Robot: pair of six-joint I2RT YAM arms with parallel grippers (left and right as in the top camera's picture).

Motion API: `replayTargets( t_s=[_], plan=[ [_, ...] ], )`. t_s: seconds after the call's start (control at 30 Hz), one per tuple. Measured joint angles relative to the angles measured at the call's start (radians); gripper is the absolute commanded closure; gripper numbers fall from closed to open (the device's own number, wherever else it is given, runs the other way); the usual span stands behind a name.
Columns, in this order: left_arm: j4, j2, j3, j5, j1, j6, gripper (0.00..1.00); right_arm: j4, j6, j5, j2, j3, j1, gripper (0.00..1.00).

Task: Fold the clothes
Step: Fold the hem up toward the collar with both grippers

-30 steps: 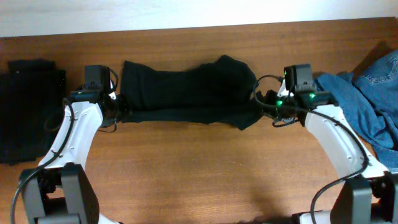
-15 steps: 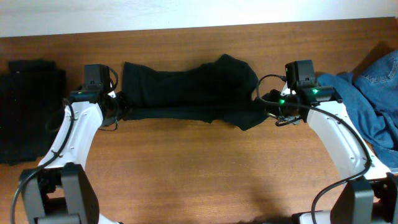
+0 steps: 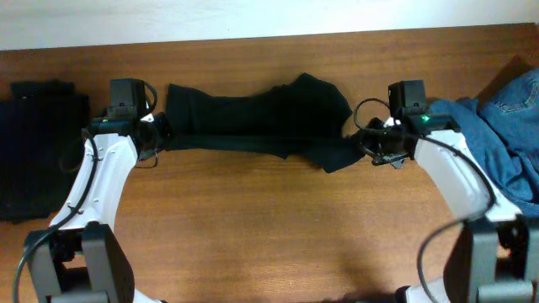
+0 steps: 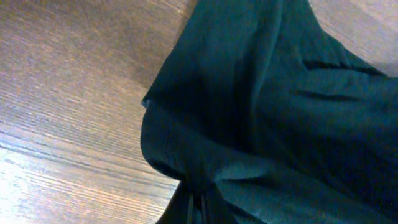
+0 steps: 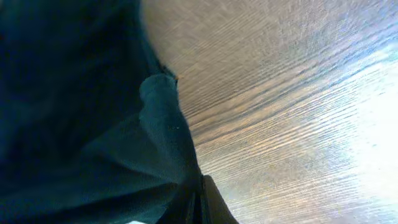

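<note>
Pinching opposite ends of a black garment [image 3: 253,126], the left gripper [image 3: 160,135] and right gripper [image 3: 362,145] are both clenched on cloth, holding it stretched between them at twelve o'clock on the table [image 3: 269,227]. It looks folded lengthwise once; cross folds remain. A dark stack [image 3: 38,143] at nine o'clock seems finished; blue denim [image 3: 505,118] lies at three o'clock.

Black garment [image 3: 253,126]: soft matt cloth, creased; worktop [image 3: 269,236]: brown wood, visible grain, slight sheen; blue garment [image 3: 505,126]: denim
</note>
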Motion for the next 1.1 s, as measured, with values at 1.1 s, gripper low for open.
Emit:
replayTargets(
  t_s=[1.1],
  plan=[
    [0.09, 0.083, 0.001, -0.043, 0.0, -0.044, 0.98, 0.196, 0.086, -0.077, 0.099, 0.012, -0.023, 0.96]
  ],
)
